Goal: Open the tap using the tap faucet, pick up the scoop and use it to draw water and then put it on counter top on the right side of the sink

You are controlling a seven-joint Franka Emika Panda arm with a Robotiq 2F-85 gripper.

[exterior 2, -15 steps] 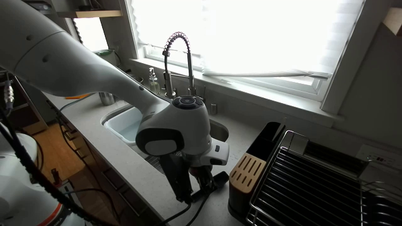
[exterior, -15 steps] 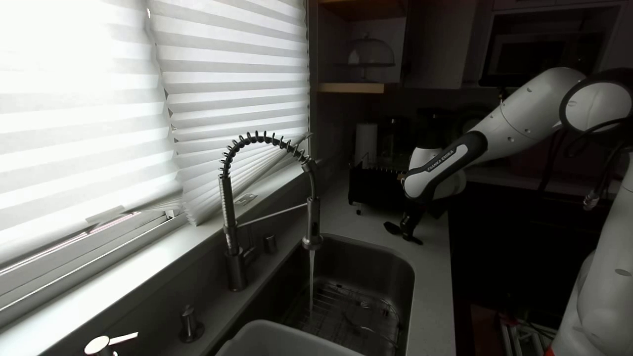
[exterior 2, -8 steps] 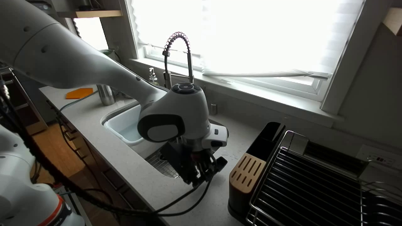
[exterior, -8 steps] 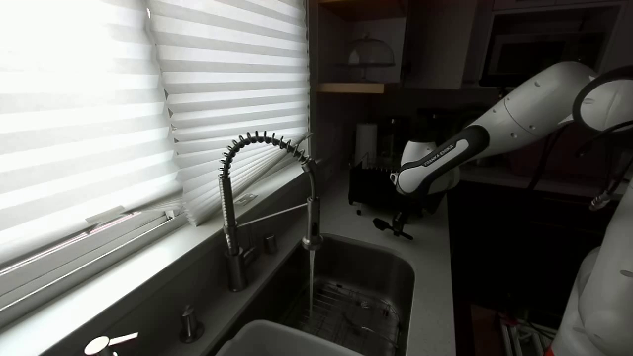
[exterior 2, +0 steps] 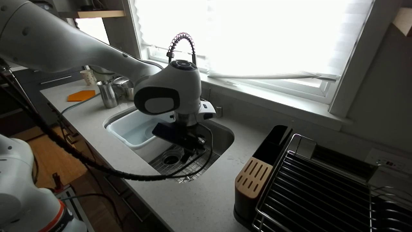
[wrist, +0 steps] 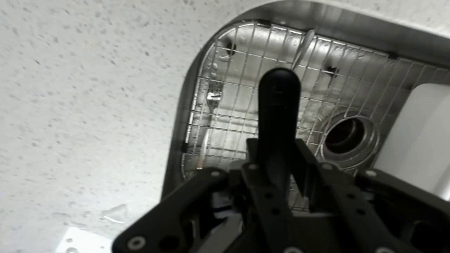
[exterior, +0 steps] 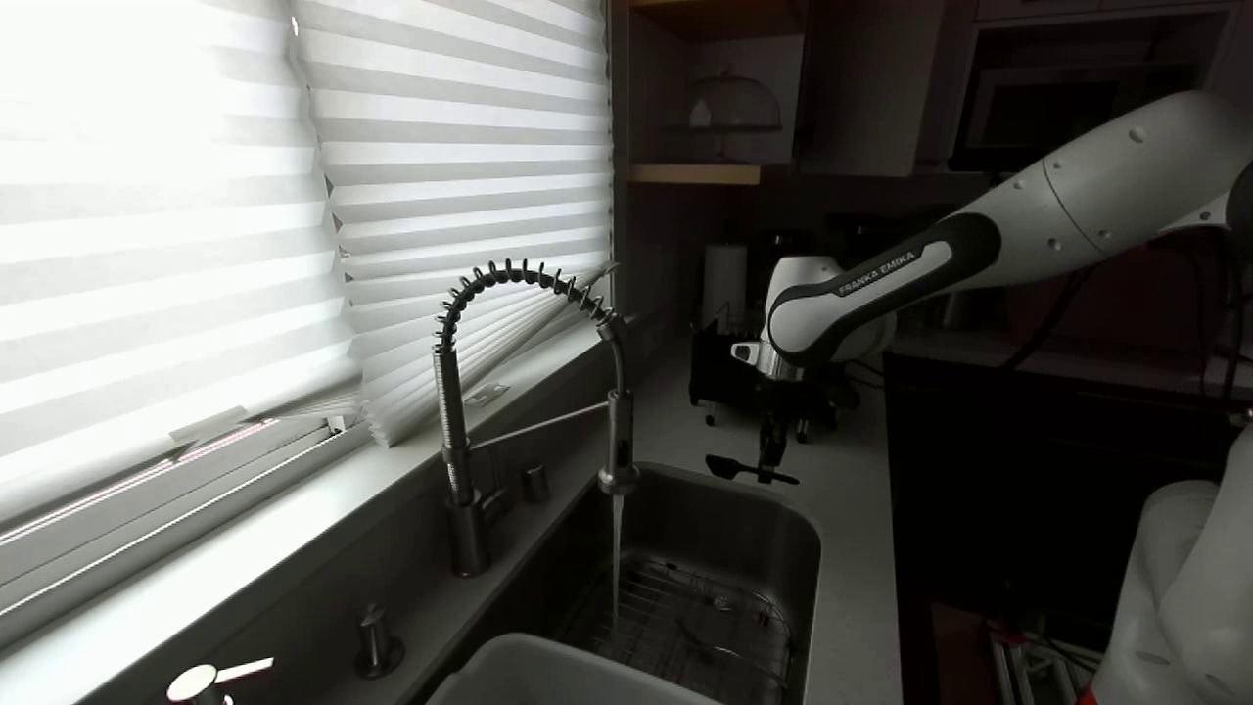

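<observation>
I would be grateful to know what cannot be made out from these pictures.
Scoop: in the wrist view, the gripper hides its bowl; whether it is filled, no view shows.
Tap: in an exterior view, the arm hides its lower part.
Tub: in an exterior view, the bottom edge cuts it off.
Wall outlet: in an exterior view, its markings are too small to read.

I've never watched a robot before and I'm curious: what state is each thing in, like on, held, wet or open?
Tap: on, water streaming from it
Scoop: held over the sink
Gripper: shut on the scoop
Counter top: wet in spots
Drain: open, dark inside
Pale tub: holding what looks like water
Blind: lowered, bottom edge slanting
</observation>
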